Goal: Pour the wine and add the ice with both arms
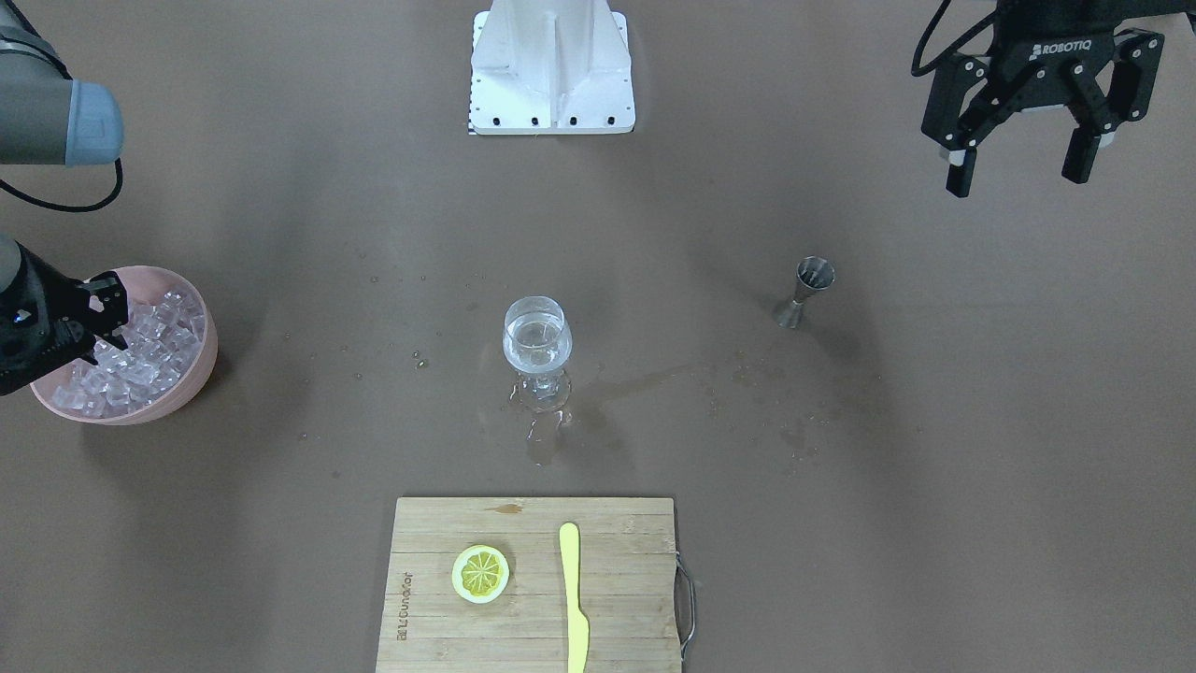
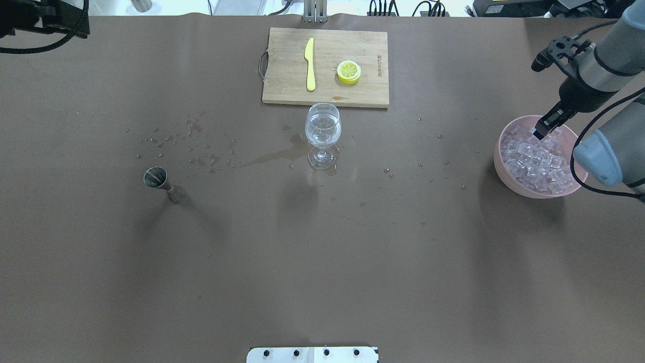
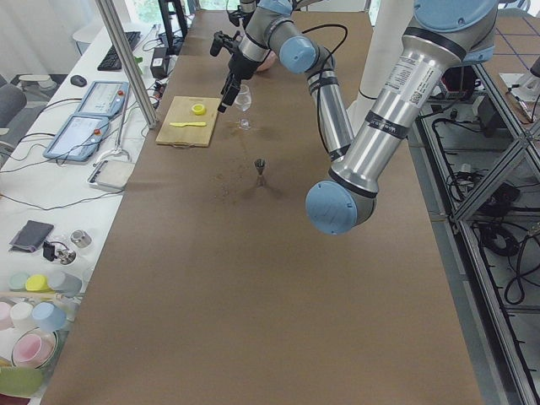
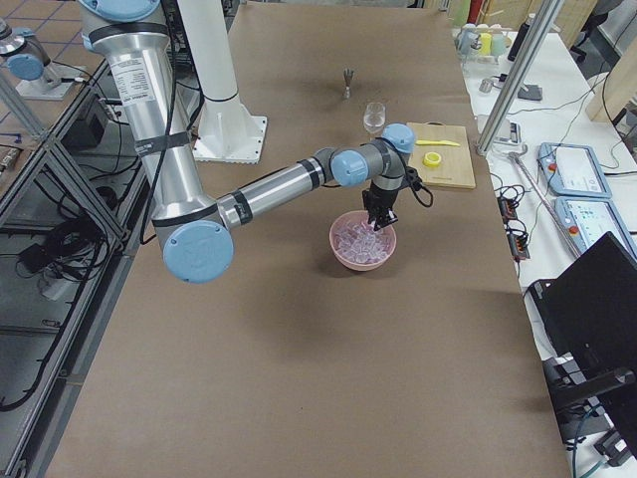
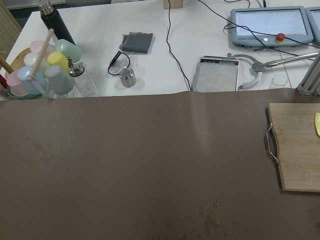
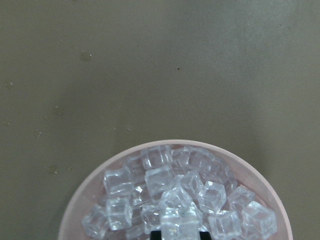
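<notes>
My right gripper (image 2: pixel 538 133) sits in heaped clear ice cubes (image 2: pixel 534 161) at the brown surface's (image 2: pixel 322 262) 3 o'clock; it is closed on an ice cube. My left gripper (image 1: pixel 1020 170) hangs with fingers apart.

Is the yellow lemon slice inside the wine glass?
No, the round yellow lemon slice lies on the wooden cutting board, next to the yellow plastic knife, apart from the clear stemmed wine glass.

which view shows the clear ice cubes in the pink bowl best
Right wrist-mounted: clear ice cubes fill the pink bowl close up. Overhead and front-facing show them smaller, partly behind the right gripper; side views, far and tiny.
</notes>
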Controlling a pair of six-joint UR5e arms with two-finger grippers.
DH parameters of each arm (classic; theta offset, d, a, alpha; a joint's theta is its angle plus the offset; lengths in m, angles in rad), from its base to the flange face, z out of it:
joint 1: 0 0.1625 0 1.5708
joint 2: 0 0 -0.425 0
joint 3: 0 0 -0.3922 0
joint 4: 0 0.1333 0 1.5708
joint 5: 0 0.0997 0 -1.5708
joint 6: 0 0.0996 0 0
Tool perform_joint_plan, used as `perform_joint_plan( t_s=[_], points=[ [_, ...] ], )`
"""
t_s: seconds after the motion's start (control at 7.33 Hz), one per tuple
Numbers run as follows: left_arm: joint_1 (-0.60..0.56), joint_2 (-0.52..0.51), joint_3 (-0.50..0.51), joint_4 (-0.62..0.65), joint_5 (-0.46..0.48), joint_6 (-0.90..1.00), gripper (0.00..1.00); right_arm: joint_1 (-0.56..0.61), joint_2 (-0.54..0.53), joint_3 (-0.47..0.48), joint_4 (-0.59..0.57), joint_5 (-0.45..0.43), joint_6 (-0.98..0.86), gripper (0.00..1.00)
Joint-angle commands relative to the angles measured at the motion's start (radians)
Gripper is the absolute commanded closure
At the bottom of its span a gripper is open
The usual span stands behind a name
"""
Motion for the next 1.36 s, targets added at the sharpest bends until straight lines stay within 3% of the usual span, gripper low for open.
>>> perform_joint_plan(
  t_s=[0.0, 0.14, 0.41, 0.55, 0.68, 0.82, 0.95, 1.23],
  points=[
    [-0.046, 0.004, 0.006, 0.001, -0.032, 0.044, 0.02, 0.038, 0.065, 0.081, 0.009, 0.069, 0.212, 1.0],
    [-0.101, 0.005, 0.031, 0.008, -0.07, 0.152, 0.02, 0.038, 0.14, 0.087, 0.011, 0.089, 0.365, 1.0],
    [-0.286, 0.005, 0.163, 0.005, -0.27, 0.39, 0.02, -0.006, 0.249, 0.099, 0.03, 0.09, 0.611, 1.0],
    [-0.367, 0.005, 0.243, 0.006, -0.361, 0.499, 0.02, -0.053, 0.269, 0.077, 0.152, 0.079, 0.755, 1.0],
    [-0.447, 0.005, 0.333, 0.009, -0.439, 0.588, 0.02, -0.104, 0.286, 0.029, 0.314, 0.035, 0.904, 1.0],
    [-0.506, 0.007, 0.411, 0.012, -0.513, 0.682, 0.02, -0.173, 0.311, 0.017, 0.384, -0.061, 1.024, 1.0],
    [-0.535, 0.028, 0.471, 0.012, -0.58, 0.734, 0.02, -0.251, 0.358, 0.001, 0.388, -0.169, 1.092, 1.0],
    [-0.534, 0.132, 0.489, 0.006, -0.575, 0.872, 0.02, -0.313, 0.43, -0.014, 0.388, -0.243, 1.198, 1.0]
  ],
)
